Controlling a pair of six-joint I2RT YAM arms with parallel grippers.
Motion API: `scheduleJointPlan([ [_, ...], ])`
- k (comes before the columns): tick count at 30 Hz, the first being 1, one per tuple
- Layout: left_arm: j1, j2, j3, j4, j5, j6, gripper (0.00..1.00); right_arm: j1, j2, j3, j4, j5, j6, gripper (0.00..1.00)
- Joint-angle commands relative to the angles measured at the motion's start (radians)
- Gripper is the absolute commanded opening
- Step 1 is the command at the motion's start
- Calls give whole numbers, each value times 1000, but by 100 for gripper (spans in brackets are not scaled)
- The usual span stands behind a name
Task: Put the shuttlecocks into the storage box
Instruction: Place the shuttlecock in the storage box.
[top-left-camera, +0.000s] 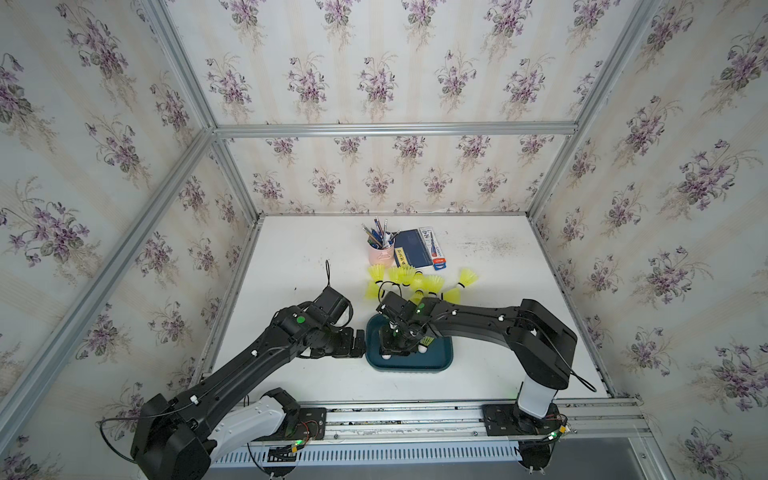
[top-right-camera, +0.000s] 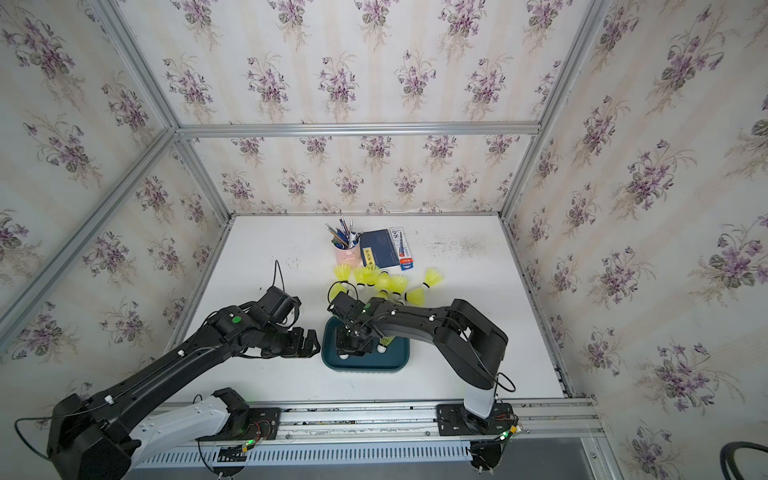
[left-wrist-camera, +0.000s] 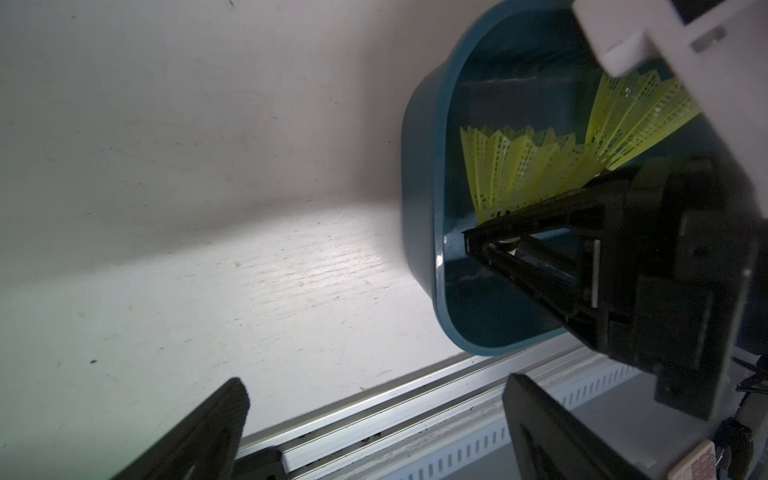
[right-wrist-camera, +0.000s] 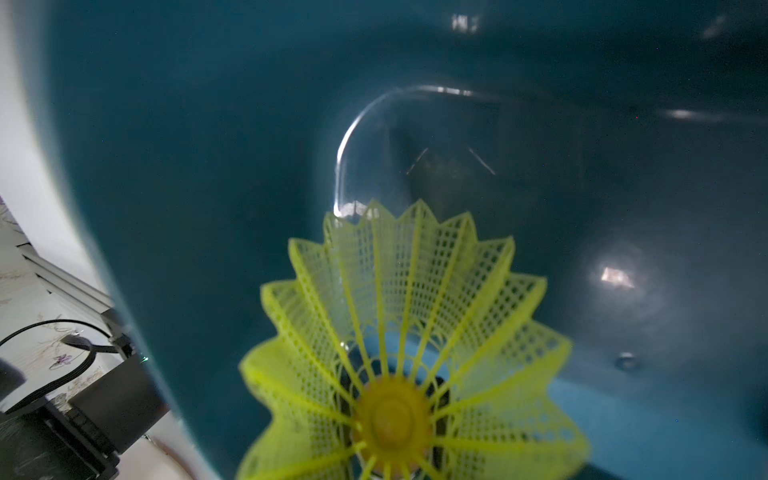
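Observation:
The dark teal storage box (top-left-camera: 409, 366) (top-right-camera: 365, 366) sits near the table's front middle. My right gripper (top-left-camera: 394, 341) (top-right-camera: 351, 343) (right-wrist-camera: 395, 419) reaches down inside it, shut on a yellow-green shuttlecock (right-wrist-camera: 399, 324) (left-wrist-camera: 519, 174) near its tip; the skirt fans toward the wrist camera. Another shuttlecock (top-left-camera: 426, 343) (top-right-camera: 387, 343) (left-wrist-camera: 636, 116) lies in the box just right of that gripper. Several more shuttlecocks (top-left-camera: 409, 283) (top-right-camera: 382, 283) lie in a pile on the table behind the box. My left gripper (top-left-camera: 359, 343) (top-right-camera: 309, 343) (left-wrist-camera: 376, 384) stands open and empty just left of the storage box's rim (left-wrist-camera: 419, 166).
A pink pen cup (top-left-camera: 381, 253) with pens, a blue notebook (top-left-camera: 413, 249) and a pen pack (top-left-camera: 434, 245) stand behind the pile. An aluminium rail (top-left-camera: 415, 415) runs along the table's front edge. Papered walls close in the left, right and back.

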Motion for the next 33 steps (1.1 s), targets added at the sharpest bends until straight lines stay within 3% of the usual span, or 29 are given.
scheduleJointPlan([
  [1, 1, -6, -7, 24, -1, 6, 99, 1, 16, 7, 13, 1, -29, 24],
  [10, 1, -38, -18, 140, 79, 30, 99, 1, 31, 17, 3, 14, -53, 25],
  [14, 1, -41, -35, 207, 167, 38, 99, 0, 17, 16, 3, 26, -51, 25],
  [26, 1, -27, -41, 208, 175, 47, 99, 10, 27, 10, 50, 34, -16, 33],
  [33, 1, -33, -45, 203, 176, 45, 99, 15, 37, 15, 47, 46, -14, 45],
])
